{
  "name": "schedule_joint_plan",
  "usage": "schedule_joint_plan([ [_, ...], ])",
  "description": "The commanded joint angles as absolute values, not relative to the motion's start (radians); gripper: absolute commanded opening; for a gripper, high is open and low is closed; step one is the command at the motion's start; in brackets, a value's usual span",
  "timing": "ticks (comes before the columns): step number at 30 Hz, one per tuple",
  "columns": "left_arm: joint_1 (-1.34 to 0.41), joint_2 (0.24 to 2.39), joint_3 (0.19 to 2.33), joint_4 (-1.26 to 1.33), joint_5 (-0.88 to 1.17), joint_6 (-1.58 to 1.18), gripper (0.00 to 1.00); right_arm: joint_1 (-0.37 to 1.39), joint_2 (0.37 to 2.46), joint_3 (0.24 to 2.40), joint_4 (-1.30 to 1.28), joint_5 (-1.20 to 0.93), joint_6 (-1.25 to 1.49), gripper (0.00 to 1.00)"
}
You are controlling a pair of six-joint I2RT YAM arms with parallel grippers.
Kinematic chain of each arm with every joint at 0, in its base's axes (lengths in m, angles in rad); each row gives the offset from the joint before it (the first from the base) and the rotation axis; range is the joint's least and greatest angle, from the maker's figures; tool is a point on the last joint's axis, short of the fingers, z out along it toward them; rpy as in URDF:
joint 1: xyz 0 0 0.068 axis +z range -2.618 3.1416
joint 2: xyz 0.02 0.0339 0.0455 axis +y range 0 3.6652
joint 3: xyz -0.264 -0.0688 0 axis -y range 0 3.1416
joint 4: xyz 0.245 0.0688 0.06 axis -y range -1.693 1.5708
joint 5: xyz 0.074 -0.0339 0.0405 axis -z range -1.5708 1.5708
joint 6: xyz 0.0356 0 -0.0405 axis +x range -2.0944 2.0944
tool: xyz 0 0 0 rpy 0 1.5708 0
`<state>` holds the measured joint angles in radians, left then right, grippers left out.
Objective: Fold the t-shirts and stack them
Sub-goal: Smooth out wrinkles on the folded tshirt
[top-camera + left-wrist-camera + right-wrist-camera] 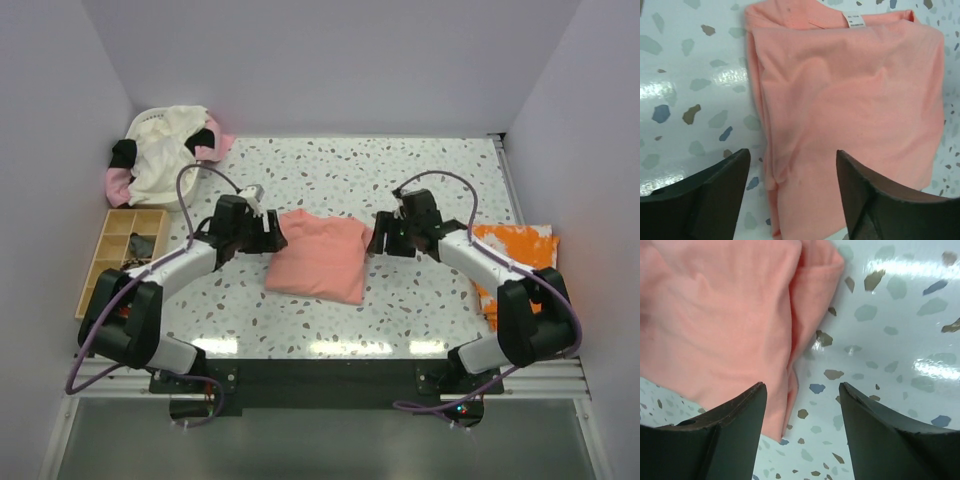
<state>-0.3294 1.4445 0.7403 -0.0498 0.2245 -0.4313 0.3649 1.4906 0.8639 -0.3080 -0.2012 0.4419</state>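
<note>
The salmon-pink t-shirt [318, 258] lies folded at the middle of the speckled table [420, 170], its white neck label [855, 19] showing. The left gripper [792, 185] is at its left edge and the right gripper [802, 410] at its right edge. Both have their jaws spread and grip nothing. The orange t-shirt [520, 250] lies at the table's right side.

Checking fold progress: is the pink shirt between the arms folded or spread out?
Folded: the pink shirt lies as a compact rectangle, with doubled layers showing along its edges.
</note>
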Motion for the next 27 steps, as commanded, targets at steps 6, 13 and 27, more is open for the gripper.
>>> schedule_joint_plan([
  [6,-0.327,1.531,0.925,-0.101,0.133,-0.417,0.83,0.36,1.531,1.012,-0.256,-0.176,0.459,0.64],
  [13,-0.325,1.663,1.008,-0.017,0.195,-0.443,0.82,0.36,1.655,1.081,-0.177,-0.244,0.482,0.59],
  [27,-0.322,1.776,0.991,0.12,0.25,-0.462,0.49,0.361,1.764,1.074,-0.091,-0.348,0.511,0.4],
])
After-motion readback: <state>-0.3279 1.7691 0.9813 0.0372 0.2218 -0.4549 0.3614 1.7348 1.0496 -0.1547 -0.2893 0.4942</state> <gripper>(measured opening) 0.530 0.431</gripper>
